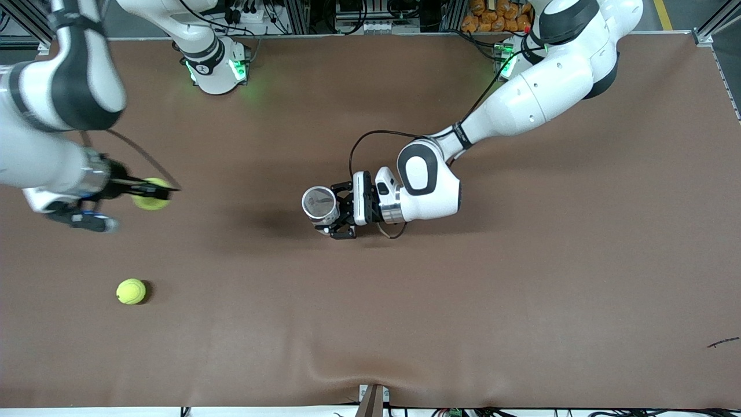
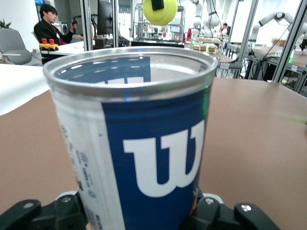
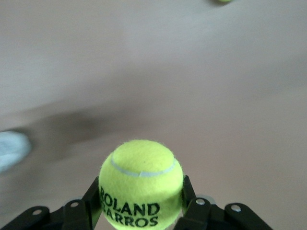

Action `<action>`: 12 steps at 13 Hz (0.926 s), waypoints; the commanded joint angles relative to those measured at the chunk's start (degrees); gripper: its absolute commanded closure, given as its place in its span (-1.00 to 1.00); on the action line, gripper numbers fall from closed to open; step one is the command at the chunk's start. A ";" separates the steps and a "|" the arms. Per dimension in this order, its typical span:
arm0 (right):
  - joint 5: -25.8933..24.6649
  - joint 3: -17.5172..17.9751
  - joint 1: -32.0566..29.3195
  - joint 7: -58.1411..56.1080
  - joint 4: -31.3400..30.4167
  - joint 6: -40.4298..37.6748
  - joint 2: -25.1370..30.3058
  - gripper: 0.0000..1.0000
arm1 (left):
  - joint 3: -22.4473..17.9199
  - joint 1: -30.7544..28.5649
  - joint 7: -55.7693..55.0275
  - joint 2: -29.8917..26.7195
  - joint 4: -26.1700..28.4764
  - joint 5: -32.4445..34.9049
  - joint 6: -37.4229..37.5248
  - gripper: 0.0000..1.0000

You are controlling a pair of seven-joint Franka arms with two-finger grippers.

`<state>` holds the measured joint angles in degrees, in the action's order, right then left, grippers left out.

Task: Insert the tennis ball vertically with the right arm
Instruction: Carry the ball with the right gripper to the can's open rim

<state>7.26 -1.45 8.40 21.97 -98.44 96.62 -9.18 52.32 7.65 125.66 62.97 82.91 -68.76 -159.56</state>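
A yellow-green tennis ball (image 1: pixel 153 200) (image 3: pixel 141 184) printed "ROLAND GARROS" hangs in my right gripper (image 1: pixel 150 190) (image 3: pixel 141 203), which is shut on it, above the table at the right arm's end. Above the table's middle an open Wilson can (image 1: pixel 319 202) (image 2: pixel 139 143), blue and white with a metal rim, is held upright. My left gripper (image 1: pixel 334 209) (image 2: pixel 139 213) is shut on the can, a finger (image 2: pixel 213 211) on each side low on its wall. The left wrist view shows the held ball (image 2: pixel 159 10) high above the can's rim and farther off.
A second tennis ball (image 1: pixel 131 291) (image 3: pixel 223 1) lies on the brown table (image 1: pixel 521 278), nearer the front camera than the held one, at the right arm's end. The right arm's elbow (image 1: pixel 69 81) looms over that corner.
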 commanded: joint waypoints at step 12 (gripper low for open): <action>14.95 -0.93 16.74 40.06 12.04 3.83 -8.04 0.39 | -4.25 2.99 5.56 0.39 1.64 -4.01 -0.76 -0.51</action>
<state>18.51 -1.87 25.10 58.18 -88.09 99.86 -16.18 48.41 10.36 128.50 63.21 84.63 -70.91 -159.65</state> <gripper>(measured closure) 0.335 0.247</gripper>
